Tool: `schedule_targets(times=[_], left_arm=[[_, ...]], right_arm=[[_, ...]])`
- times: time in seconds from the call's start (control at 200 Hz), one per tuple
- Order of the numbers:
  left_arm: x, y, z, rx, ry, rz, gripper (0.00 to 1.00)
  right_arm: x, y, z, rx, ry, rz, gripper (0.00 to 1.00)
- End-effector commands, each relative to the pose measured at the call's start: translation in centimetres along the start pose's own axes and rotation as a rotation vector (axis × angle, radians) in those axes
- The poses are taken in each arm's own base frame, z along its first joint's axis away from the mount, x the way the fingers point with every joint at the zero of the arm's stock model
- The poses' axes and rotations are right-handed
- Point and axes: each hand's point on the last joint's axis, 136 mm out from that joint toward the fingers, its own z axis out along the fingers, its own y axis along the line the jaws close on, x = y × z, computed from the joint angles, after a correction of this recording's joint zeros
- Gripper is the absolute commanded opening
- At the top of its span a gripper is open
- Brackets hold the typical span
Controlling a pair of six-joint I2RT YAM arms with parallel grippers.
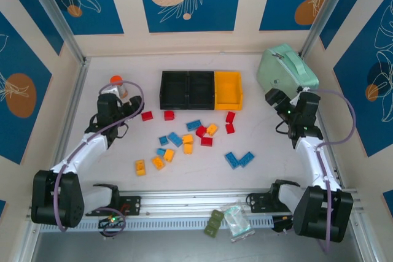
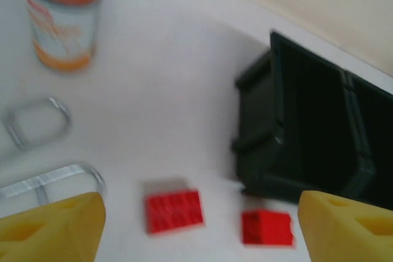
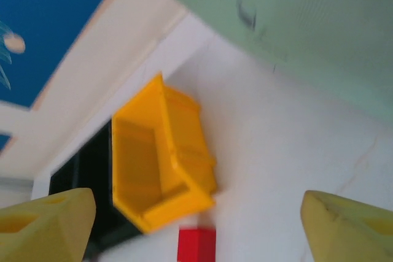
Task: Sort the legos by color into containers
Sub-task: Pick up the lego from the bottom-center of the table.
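Your left gripper [image 2: 199, 228] is hanging spread wide and empty. Two red legos [image 2: 174, 211] are lying just ahead between its fingers, long sides crosswise, with the black containers [image 2: 307, 133] sitting ahead to its right. Your right gripper [image 3: 196, 222] is gaping, also empty. The yellow container [image 3: 161, 157] is sitting ahead-left, its long axis pointing away.

The legos [image 1: 187, 139] look like hard, smooth plastic with a slight sheen. The containers [image 1: 190, 104] are moulded plastic too, the black ones catching small highlights, the yellow one duller. The table [image 1: 276, 164] is smooth, matt white, and the mint-green case [image 1: 287, 69] looks matt and faintly textured
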Motion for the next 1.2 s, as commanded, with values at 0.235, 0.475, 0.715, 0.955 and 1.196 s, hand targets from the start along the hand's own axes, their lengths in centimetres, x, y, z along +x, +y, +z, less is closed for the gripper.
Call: schedule_targets(times=[0.235,0.475,0.715,0.955,1.196], left_arm=[[10.4,-5.7,-2.5,0.22,0.377,-0.037,0.65],[14.1,-8.2,-3.4,0.263,0.444,0.04,0.65],[16.0,-7.9,-3.8,0.259,0.486,0.043,0.65],[17.2,-7.4,-3.8,0.25,0.5,0.017,0.65],[17.6,-7.2,-3.6,0.236,0.508,0.016,0.65]], right_arm=[[10.9,-0.6,-2.1,0.165,0.417,-0.099,0.67],[16.7,-0.8,-3.8,0.25,0.615,-0.261,0.69],[22.0,-0.5,-3.6,0.263,0.777,-0.423,0.68],[24.5,-1.3,-2.4,0.358,0.855,-0.569,0.69],[26.5,-1.5,-1.8,0.407,0.92,-0.676,0.58]])
